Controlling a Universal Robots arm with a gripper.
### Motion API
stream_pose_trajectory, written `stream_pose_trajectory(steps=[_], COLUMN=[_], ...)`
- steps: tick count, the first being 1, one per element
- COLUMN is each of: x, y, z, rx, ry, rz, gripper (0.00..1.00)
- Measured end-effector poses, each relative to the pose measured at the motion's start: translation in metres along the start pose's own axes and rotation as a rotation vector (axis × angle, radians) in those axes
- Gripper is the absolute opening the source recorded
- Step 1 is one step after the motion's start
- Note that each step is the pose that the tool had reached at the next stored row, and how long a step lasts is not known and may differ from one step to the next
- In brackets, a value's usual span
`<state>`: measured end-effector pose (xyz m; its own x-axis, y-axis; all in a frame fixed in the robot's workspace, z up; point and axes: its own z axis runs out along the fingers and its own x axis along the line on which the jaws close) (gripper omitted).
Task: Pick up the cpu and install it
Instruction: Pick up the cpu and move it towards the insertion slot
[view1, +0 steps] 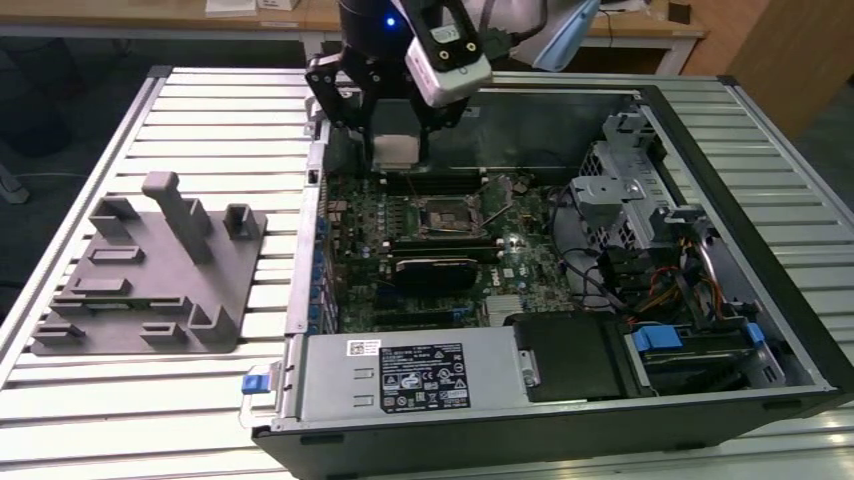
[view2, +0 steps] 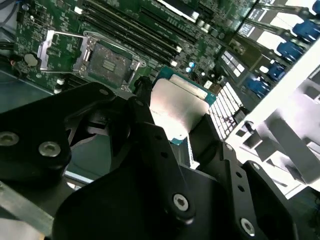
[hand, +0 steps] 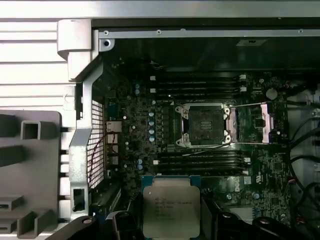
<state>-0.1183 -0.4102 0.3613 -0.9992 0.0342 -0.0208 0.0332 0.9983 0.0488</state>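
Observation:
My gripper (view1: 396, 155) is shut on the cpu (view1: 396, 148), a thin square chip with a pale silver top and a green edge. It hangs in the air over the far part of the motherboard, inside the open computer case. In both wrist views the black fingers (view2: 145, 117) clamp the cpu (hand: 171, 210) by two opposite sides. The open socket (hand: 205, 125) lies a little ahead of the chip, its metal load plate (hand: 257, 122) flipped open beside it. In the exterior view the socket (view1: 441, 212) sits nearer the camera than the gripper.
A grey plastic tray (view1: 147, 270) with upright posts stands on the slatted table at the exterior view's left. Inside the case are memory slots (hand: 200, 85), a black heatsink block (view1: 434, 268), a power supply (view1: 414, 375) and a drive cage with cables (view1: 641, 210).

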Motion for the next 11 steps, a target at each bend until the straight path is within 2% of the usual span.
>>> stream_pose_trajectory(steps=[11], x=[-0.0245], y=[0.0023], z=[0.0207], rx=[-0.0001], ry=[0.0004], rz=[-0.008], gripper=[0.55])
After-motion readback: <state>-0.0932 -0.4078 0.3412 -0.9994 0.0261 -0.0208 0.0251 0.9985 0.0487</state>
